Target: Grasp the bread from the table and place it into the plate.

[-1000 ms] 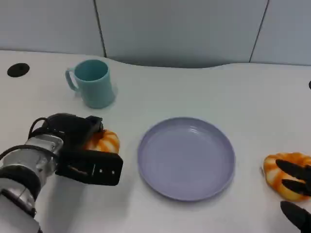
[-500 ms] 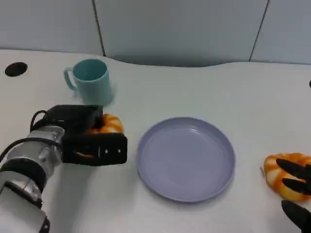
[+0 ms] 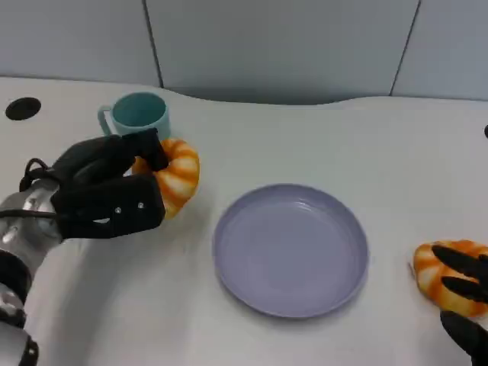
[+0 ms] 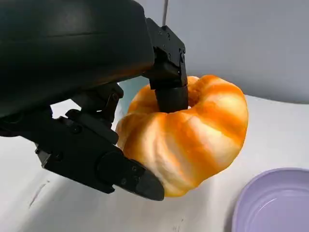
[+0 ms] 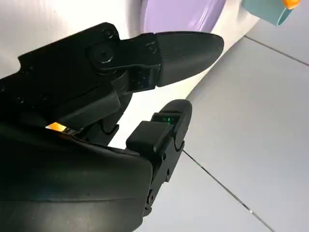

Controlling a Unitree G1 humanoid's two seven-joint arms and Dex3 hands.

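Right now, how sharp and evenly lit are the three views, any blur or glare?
Head view: even, soft light, no glare, faint shadow under the plate. Left wrist view: bread sharp, left hand dark. Right wrist view: right hand near-black and close, background soft.

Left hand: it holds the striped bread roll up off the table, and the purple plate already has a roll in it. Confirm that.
The plate holds nothing, as the head view shows. The left hand does hold a bread roll up; the other roll lies on the table under the right hand.
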